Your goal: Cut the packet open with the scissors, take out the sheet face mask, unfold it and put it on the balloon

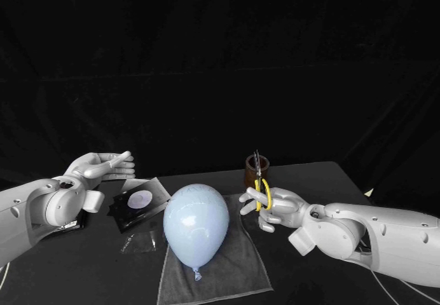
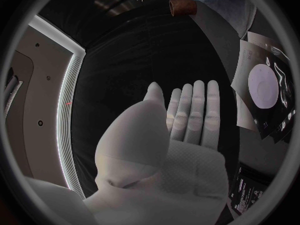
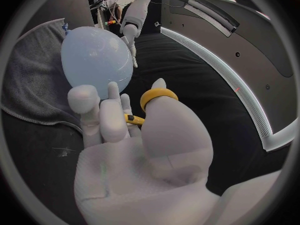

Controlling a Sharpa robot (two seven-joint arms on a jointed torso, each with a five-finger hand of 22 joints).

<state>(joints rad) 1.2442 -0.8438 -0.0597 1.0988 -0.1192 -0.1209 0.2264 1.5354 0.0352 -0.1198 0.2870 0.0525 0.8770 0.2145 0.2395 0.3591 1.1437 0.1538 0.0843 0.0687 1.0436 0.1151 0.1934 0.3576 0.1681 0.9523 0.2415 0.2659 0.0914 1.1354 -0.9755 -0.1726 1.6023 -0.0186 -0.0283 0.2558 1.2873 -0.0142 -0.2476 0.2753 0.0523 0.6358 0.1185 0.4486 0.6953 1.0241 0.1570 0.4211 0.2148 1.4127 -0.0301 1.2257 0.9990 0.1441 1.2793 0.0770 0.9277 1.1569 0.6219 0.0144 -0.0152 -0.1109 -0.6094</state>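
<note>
My right hand grips the yellow-handled scissors just right of the balloon, blades pointing up in front of a brown holder. In the right wrist view my thumb sits through a yellow scissors ring on that right hand. The pale blue balloon lies on a grey cloth; the balloon shows beyond my fingers. The black packet with a pale round patch lies flat left of the balloon. My left hand hovers open behind it, holding nothing. The left hand is flat, with the packet beside it.
A clear plastic scrap lies on the table between the packet and the cloth. A black flat item sits near my left forearm. The table's far edge runs behind the brown holder.
</note>
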